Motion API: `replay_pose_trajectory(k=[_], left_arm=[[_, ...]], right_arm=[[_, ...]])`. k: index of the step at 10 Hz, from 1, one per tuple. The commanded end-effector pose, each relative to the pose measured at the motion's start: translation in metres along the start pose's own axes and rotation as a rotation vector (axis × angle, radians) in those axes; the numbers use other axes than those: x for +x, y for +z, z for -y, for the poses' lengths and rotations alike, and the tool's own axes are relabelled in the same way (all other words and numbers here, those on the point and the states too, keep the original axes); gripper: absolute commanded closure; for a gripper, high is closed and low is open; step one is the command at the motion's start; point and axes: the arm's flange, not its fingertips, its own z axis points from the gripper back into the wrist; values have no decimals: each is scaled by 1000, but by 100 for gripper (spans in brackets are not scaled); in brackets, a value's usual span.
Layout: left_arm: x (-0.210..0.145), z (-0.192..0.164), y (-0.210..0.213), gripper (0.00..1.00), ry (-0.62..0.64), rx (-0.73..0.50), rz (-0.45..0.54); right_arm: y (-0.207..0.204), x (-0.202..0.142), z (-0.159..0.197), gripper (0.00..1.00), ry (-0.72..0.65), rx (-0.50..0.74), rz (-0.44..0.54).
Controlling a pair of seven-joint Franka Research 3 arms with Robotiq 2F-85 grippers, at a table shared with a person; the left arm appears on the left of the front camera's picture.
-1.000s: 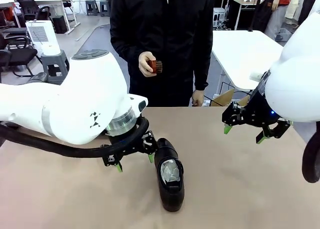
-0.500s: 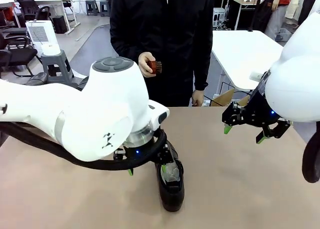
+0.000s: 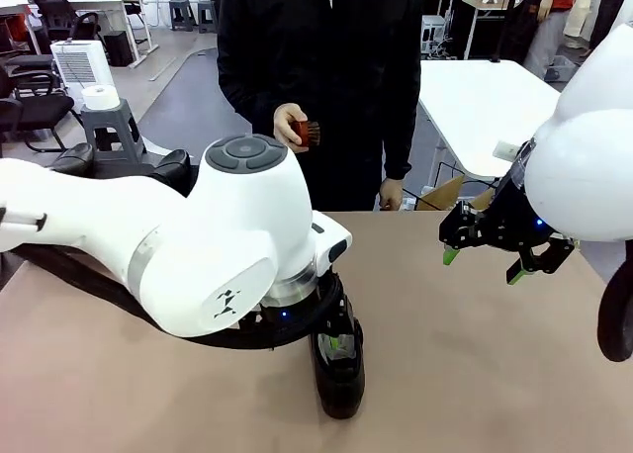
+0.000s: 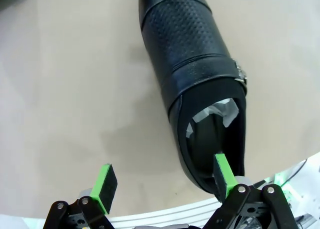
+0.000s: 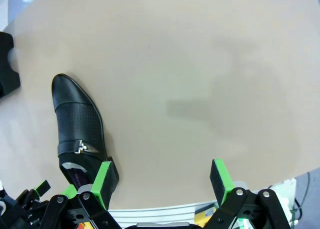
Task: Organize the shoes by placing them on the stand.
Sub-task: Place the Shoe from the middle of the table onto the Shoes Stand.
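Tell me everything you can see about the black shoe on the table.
The shoe is black and glossy like leather, with a perforated band across the top and a small metal buckle at one side. White crumpled paper sits in its opening. It lies sole-down on the tan table. The left gripper is open at its heel, one green pad at the rim; contact unclear.

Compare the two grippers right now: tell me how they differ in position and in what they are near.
The left gripper hangs low over the tabletop at the black shoe, one green pad at the rim of the paper-stuffed opening; the right gripper hovers higher, over bare table, apart from the shoe. In the front view the left gripper is mostly hidden behind its own arm; the right shows plainly. Both are open, neither holding anything.
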Motion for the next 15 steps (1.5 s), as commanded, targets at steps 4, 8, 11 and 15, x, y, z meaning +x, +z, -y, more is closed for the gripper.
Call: replay_pose_trajectory(k=[4, 8, 11, 15], left_arm=[[8, 19, -32, 0, 13, 24, -63], [15, 27, -47, 31, 27, 82, -65], [13, 28, -44, 86, 36, 86, -62], [11, 31, -42, 100, 17, 85, -76]], right_arm=[[2, 0, -1, 0, 6, 14, -7], [2, 0, -1, 0, 6, 14, -7], [2, 0, -1, 0, 6, 14, -7], [2, 0, -1, 0, 6, 14, -7]])
